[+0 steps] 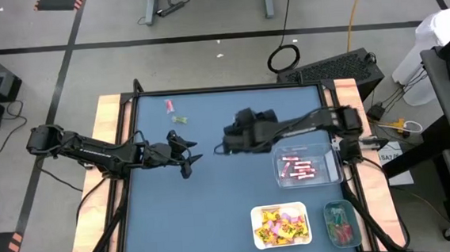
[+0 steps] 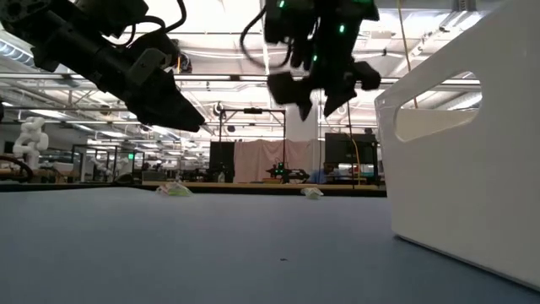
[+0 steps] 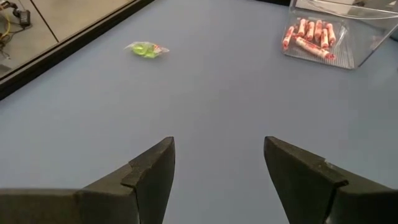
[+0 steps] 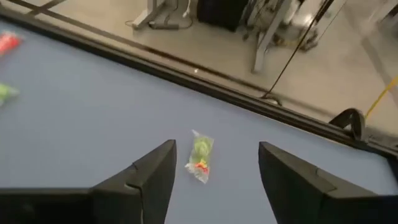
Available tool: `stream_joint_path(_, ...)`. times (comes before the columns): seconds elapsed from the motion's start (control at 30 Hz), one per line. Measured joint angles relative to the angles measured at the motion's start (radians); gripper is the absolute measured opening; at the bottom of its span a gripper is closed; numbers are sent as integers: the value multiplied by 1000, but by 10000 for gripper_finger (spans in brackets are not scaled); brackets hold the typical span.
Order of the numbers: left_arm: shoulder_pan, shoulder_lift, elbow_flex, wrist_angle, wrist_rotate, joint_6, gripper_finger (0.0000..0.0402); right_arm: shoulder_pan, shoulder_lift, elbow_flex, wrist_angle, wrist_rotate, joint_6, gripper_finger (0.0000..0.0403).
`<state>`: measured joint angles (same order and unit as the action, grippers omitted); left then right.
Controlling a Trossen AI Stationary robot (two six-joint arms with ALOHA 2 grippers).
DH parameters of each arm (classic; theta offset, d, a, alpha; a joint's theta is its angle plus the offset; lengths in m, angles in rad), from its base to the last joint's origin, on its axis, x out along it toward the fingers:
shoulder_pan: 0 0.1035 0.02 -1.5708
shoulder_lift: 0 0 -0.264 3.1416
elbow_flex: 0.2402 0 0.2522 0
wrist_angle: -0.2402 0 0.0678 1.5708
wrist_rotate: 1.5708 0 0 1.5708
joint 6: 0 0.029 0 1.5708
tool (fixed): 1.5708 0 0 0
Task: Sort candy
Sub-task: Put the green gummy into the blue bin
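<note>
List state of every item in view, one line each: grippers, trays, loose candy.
left gripper: open, empty, above the mat.
right gripper: open, empty, over a loose green candy.
clear tray: holds pink-red sticks.
white tray: holds yellow packets.
green-tinted tray: holds a few pieces.
pink candy: loose on mat, far side.
green candy: loose on mat, beside the pink one.

Overhead camera gives me the whole blue table [image 1: 214, 198] straight down. Low camera sits at tabletop level, facing the room. Wrist cameras look close along the tabletop; left shares the clear tray [image 3: 348, 43] with overhead.
</note>
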<state>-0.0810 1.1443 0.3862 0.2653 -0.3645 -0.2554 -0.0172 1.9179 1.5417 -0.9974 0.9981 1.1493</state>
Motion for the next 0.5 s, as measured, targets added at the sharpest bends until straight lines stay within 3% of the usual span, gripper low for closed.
stream_joint_path(0.13, 0, 0, 0, 1, 0, 0, 249, 24, 91, 0, -1, 68, 17, 216)
stream_joint_path(0.5, 0, 0, 0, -12, -21, -21, 249, -32, 237, 0, 34, -12, 63, 203)
